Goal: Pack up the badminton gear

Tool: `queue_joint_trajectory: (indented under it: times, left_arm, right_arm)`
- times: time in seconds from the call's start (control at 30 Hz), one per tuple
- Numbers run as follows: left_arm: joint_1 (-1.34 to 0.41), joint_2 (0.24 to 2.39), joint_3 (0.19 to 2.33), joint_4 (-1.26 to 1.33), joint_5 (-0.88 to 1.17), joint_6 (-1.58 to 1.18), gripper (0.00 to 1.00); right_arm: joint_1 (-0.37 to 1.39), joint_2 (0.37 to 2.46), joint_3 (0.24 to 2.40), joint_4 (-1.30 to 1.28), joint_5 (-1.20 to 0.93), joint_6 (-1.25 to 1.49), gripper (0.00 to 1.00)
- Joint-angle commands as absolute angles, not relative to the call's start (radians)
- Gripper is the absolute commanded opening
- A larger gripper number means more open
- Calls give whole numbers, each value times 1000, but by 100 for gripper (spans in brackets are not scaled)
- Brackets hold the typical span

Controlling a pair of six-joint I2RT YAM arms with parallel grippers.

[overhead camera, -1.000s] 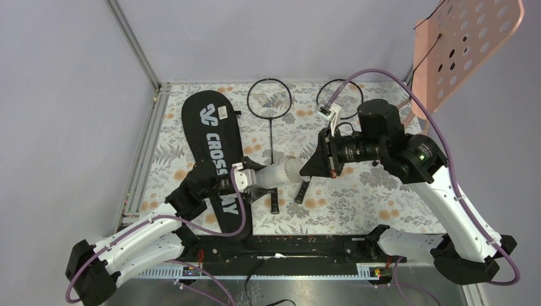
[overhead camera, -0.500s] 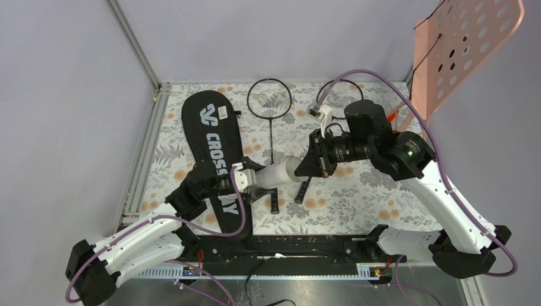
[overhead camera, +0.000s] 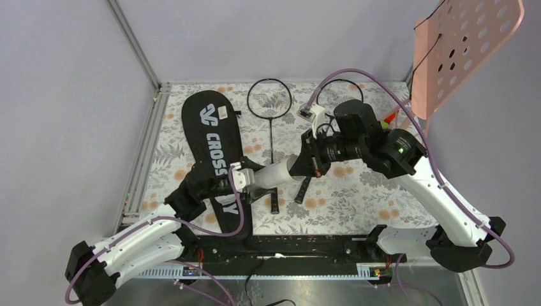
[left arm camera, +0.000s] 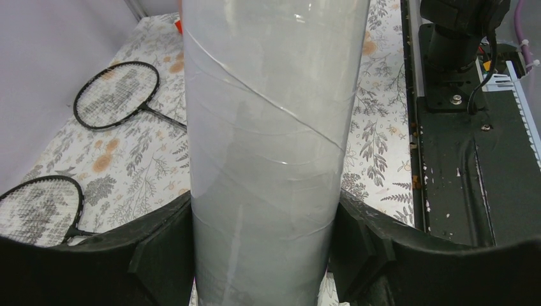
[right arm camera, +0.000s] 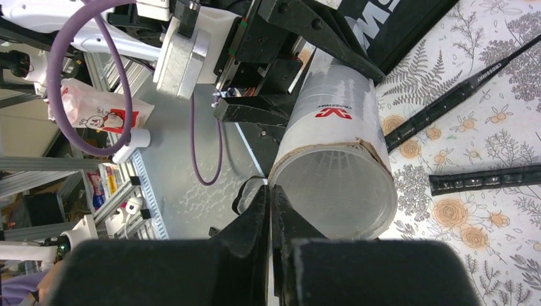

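Note:
My left gripper (overhead camera: 254,181) is shut on the long white tube (overhead camera: 279,173), its black fingers (left arm camera: 159,255) pressed on both sides of the tube (left arm camera: 268,127). The tube slants up above the table, open end toward the right. Shuttlecock feathers show faintly inside the mouth of the tube (right arm camera: 332,185). My right gripper (overhead camera: 305,159) is shut, and the right gripper (right arm camera: 271,194) touches the left rim of that mouth. Two black rackets (overhead camera: 270,99) (overhead camera: 338,94) lie at the back. The black CROSSWAY bag (overhead camera: 214,150) lies at the left.
The racket handles (overhead camera: 274,203) (overhead camera: 301,191) lie under the tube. A pink perforated board (overhead camera: 466,48) stands at the back right, with a small coloured toy (overhead camera: 386,121) beside the right arm. A black rail (overhead camera: 287,245) runs along the near edge.
The right arm has moved slightly left, its shut gripper still at the tube's open end. The left arm and the tube have stayed still.

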State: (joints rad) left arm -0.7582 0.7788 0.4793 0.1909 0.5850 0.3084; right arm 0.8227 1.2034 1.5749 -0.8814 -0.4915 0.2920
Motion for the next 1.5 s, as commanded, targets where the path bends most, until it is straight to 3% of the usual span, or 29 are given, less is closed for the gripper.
queue_joint_trajectory:
  times: [0.0, 0.5, 0.77, 0.97, 1.0, 1.07, 1.1, 1.47]
  left_arm:
    - [-765, 728, 475, 370, 634, 296, 65]
    - [-768, 709, 444, 508, 607, 200, 65]
    - [-769, 695, 421, 597, 595, 132, 65]
    - [-771, 704, 414, 647, 598, 90, 65]
    - [-771, 705, 412, 657, 595, 81, 65]
    - [-771, 709, 411, 674, 589, 67, 65]
    - [-771, 713, 411, 680, 589, 60, 65]
    - [-770, 767, 428, 740, 543, -22, 65]
  right_arm:
    - [837, 1215, 1625, -875, -456, 283, 4]
    - [862, 1277, 1735, -909, -496, 303, 27]
    - [862, 1281, 1819, -916, -481, 292, 48]
    - [862, 1307, 1894, -970, -490, 283, 67]
    - [862, 1308, 1897, -979, -492, 283, 73]
    - [862, 1306, 1892, -984, -493, 282, 97]
    - [862, 1305, 1892, -988, -492, 283, 99]
    - [873, 1307, 1873, -952, -558, 298, 100]
